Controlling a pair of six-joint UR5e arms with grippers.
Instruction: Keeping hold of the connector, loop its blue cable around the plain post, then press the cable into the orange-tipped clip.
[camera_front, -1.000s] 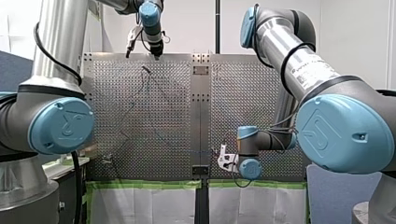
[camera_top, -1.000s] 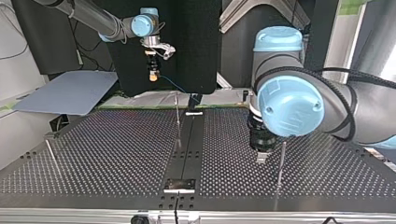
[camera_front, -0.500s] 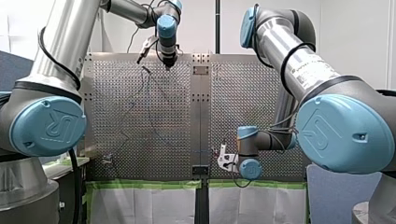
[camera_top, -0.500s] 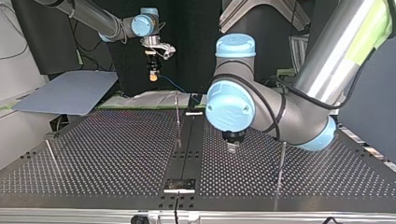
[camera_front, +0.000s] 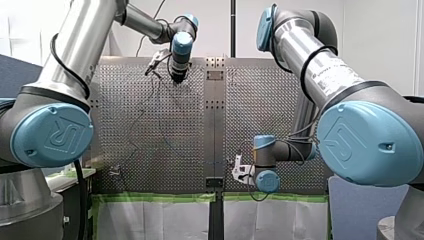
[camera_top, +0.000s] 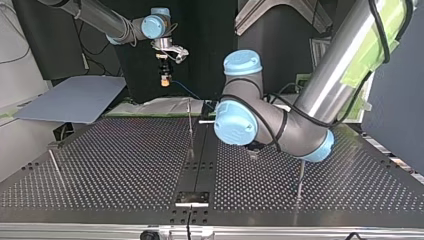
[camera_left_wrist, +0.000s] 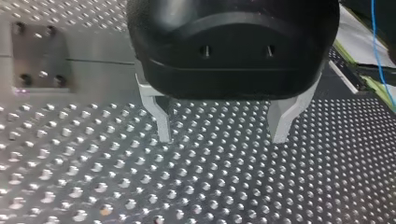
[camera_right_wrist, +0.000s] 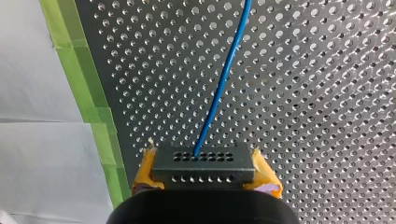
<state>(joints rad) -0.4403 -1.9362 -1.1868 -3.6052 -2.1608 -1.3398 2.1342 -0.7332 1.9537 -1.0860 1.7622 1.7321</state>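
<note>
My right gripper has the connector clamped between its yellow pads, one pad on each short end. The connector is a flat black block, and the face pointing away from the gripper carries two rows of small round holes. The blue cable leaves the upper row near its middle. It is thin and glossy, and runs ahead over the perforated table with a slight bend. To one side, green tape edges the table, with a white sheet beyond it.

In the top view, that gripper hangs in the air over the table's far edge, left of centre and well above the plate. The cable slants down from it toward the middle of that edge. A thin metal post stands by the dark centre strip. The cable runs on past the post's top, but I can't tell whether they touch.

My left gripper has its jaws wide apart with nothing between them. Its metal fingers hover just above the holes. In the top view it points down at the table right of the centre strip, between that post and a second post. The front view puts it over the table's far part, just left of the centre seam.
</note>
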